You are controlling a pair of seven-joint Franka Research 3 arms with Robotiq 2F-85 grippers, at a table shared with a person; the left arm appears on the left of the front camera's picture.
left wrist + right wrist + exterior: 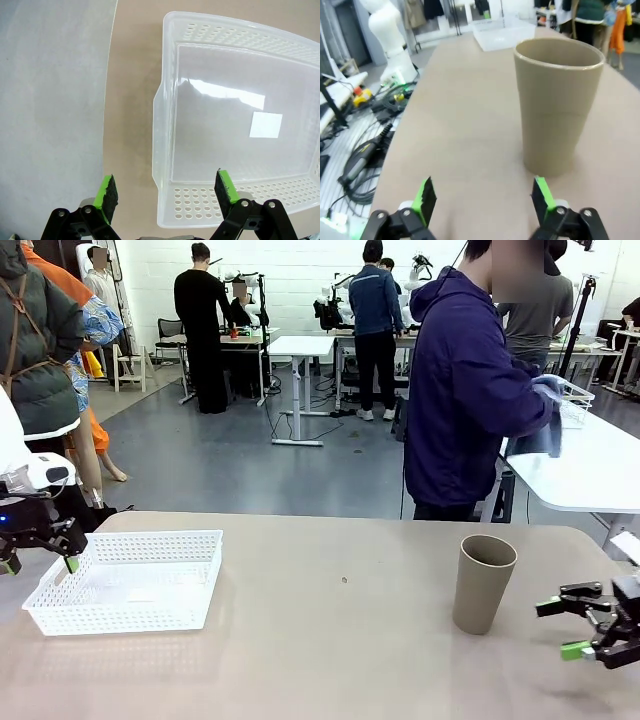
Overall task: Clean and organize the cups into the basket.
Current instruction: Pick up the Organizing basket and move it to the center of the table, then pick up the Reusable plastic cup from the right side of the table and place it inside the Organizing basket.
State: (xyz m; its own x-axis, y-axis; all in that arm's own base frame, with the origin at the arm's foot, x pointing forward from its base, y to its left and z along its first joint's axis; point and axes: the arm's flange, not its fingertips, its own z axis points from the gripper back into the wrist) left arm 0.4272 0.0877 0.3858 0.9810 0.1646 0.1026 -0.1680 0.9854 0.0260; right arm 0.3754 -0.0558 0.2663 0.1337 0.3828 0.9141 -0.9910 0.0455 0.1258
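Observation:
A tan-brown cup [483, 583] stands upright on the table's right half, mouth up. My right gripper [560, 628] hovers open just to its right, low over the table; in the right wrist view the cup [555, 105] rises ahead and slightly right of the gripper [482, 197], outside its jaws. The white lattice basket [150, 537] sits at the left, with nothing inside but a white label. My left gripper [40, 562] is open at its left end. From the left wrist view that gripper [165, 192] straddles the basket's [162, 100] near corner from above, holding nothing.
A person in a purple hoodie [465, 390] stands beyond the far edge, turned toward a white side table [580, 475] that bears a wire-rimmed basket [575, 400]. The beige table [330, 640] lies bare between basket and cup. Cables [365, 150] lie coiled beside the table.

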